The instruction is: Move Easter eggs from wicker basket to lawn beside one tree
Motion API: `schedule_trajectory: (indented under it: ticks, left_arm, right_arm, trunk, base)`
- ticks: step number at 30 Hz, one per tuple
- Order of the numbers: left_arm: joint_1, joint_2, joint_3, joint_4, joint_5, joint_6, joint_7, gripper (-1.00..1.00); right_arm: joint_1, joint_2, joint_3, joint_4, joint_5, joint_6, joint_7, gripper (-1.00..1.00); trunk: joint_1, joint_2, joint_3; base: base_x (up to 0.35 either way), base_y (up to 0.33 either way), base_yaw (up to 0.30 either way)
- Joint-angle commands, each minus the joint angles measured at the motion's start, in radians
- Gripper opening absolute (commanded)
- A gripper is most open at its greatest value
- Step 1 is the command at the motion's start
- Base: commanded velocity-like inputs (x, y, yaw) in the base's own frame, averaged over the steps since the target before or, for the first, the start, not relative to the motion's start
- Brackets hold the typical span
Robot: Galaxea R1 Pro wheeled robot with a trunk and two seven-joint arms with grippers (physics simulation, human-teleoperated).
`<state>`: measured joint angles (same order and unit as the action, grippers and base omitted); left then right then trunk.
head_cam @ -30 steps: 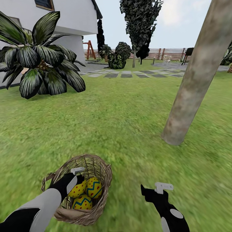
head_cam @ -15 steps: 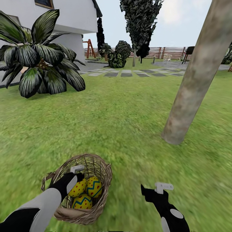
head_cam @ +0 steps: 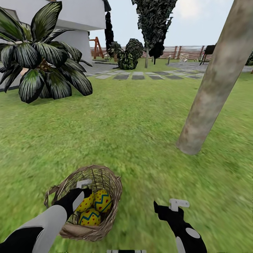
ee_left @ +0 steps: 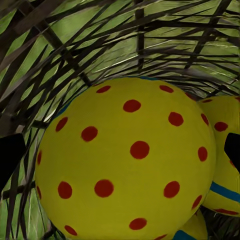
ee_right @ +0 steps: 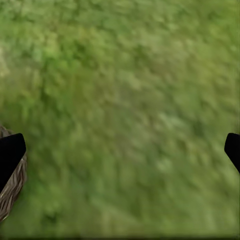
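A dark-fronded palm (head_cam: 42, 59) and white house (head_cam: 70, 21) stand left. On the lawn (head_cam: 133, 116), the wicker basket (head_cam: 88, 207) holds three Easter eggs (head_cam: 93, 207); the left gripper (head_cam: 82, 191) straddles one, fingers apart. The right gripper (head_cam: 168, 207) hovers spread wide. The tree (head_cam: 214, 84) rises right.

A white house wall (head_cam: 75, 17) stands far left, with a short dark-fronded palm (head_cam: 42, 66) in front of it. Grey stone paving slabs (head_cam: 140, 76) cross the far ground. Beyond them, round dark shrubs (head_cam: 129, 58), a black-foliaged conifer (head_cam: 154, 21), a red-brown wooden playset frame (head_cam: 97, 49) and a brown slatted fence (head_cam: 186, 52) sit under pale daylight sky (head_cam: 196, 21).
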<state>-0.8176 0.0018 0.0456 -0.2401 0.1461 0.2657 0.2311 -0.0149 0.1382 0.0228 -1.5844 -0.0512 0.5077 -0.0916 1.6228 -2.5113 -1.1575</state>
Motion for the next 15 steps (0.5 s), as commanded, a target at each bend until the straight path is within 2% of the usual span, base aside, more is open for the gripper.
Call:
schedule_trajectory:
  ticks: [1,8,15]
  left_arm:
    - [0.0,0.0,0.002,-0.002,0.009,0.005,0.004,1.0]
    - [0.0,0.0,0.002,-0.003,0.009,0.004,0.004,1.0]
    - [0.0,0.0,0.002,-0.004,0.009,0.004,0.004,1.0]
  right_arm:
    - [0.0,0.0,0.001,-0.001,-0.006,0.005,-0.008,1.0]
    - [0.0,0.0,0.0,-0.001,-0.006,0.005,-0.008,1.0]
    - [0.0,0.0,0.0,-0.001,-0.006,0.005,-0.008,1.0]
  trunk:
    - [0.0,0.0,-0.001]
    - [0.0,0.0,-0.001]
    - [0.003,-0.002,-0.028]
  base:
    - [0.0,0.0,0.0]
    - [0.0,0.0,0.0]
    - [0.0,0.0,0.0]
